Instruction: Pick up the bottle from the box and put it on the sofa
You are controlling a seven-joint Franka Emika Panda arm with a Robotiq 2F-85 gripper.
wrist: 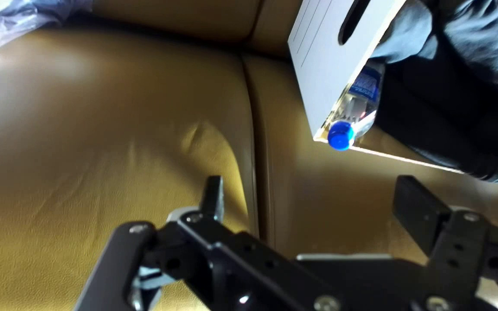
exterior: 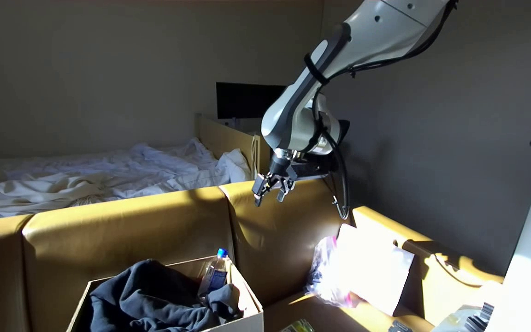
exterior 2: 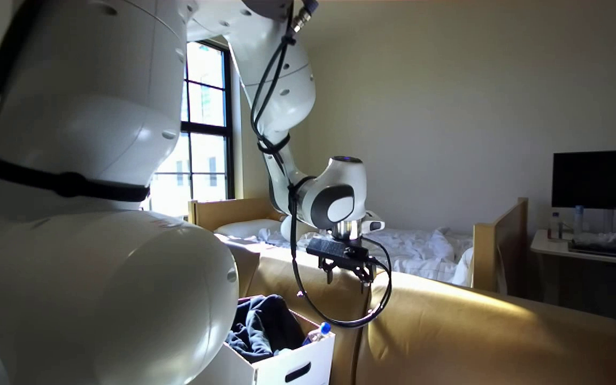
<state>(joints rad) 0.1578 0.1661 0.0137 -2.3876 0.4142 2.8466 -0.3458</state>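
The bottle is clear plastic with a blue cap and blue label. It leans in a corner of the box beside dark cloth, its cap above the rim, in both exterior views and the wrist view. Its lower end is hidden. The cardboard box stands against the back of the mustard sofa. My gripper is open and empty. It hangs near the top of the sofa back, above the bottle and apart from it.
Dark cloth fills much of the box. White packaging and a plastic bag lie at the sofa's arm end. A bed and a monitor stand behind the sofa. A cable loop hangs below the wrist.
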